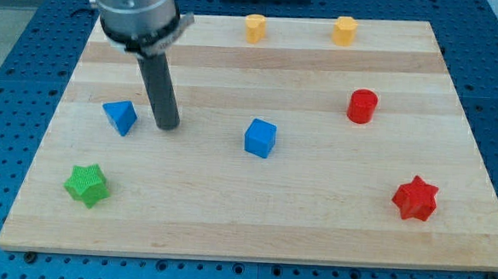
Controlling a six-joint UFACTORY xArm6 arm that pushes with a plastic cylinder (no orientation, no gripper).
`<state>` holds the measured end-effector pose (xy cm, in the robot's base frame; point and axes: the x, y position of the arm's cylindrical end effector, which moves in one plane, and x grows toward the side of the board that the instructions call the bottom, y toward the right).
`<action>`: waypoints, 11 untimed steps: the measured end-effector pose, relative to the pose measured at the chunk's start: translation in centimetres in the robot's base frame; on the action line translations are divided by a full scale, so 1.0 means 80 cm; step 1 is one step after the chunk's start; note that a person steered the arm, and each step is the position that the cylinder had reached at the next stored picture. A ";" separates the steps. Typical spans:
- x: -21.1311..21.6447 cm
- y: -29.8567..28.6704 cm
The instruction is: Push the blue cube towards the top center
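The blue cube (260, 138) sits near the middle of the wooden board (253, 217). My tip (168, 125) rests on the board well to the cube's left, apart from it. A blue triangular block (120, 116) lies just left of my tip, a small gap between them. The rod rises from the tip to the arm's grey body at the view's top left.
Two yellow blocks (255, 28) (344, 30) stand along the top edge. A red cylinder (362, 106) is at the right, a red star (415, 198) at the bottom right, a green star (87, 185) at the bottom left.
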<state>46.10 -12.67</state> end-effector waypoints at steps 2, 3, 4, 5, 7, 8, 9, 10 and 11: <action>0.082 0.123; 0.059 0.173; 0.018 0.169; -0.010 0.160; -0.016 0.150; -0.028 0.150; -0.038 0.130; -0.042 0.111; -0.053 0.121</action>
